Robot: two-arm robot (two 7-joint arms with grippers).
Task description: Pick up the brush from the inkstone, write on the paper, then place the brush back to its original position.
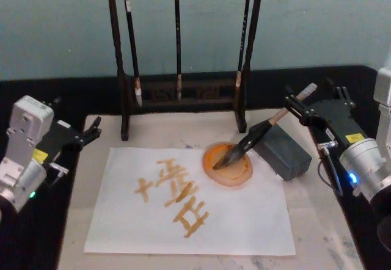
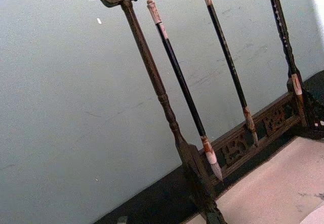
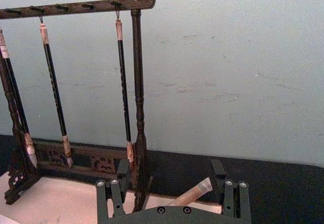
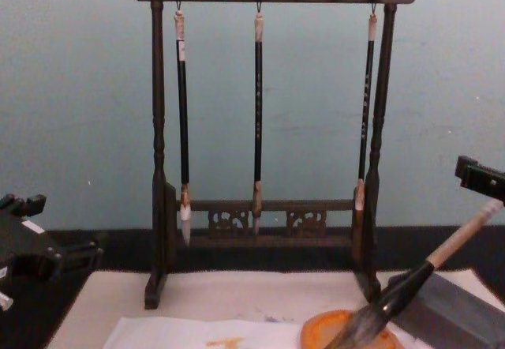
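Beige mat (image 1: 317, 221) bears paper (image 1: 244, 221); brush (image 1: 253, 138) rests tip-down in dish (image 1: 229, 166).

The paper (image 1: 189, 212) carries orange-yellow brushed strokes (image 1: 174, 198) like written characters near its middle, too loose to read. The yellow stickers on both arms are too small to read.

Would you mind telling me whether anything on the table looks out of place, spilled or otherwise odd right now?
Nothing looks spilled or damaged. The brush leans on the dark block, bristles in the orange dish, near the open right gripper. The paper carries orange strokes. The left gripper sits at the table's left.
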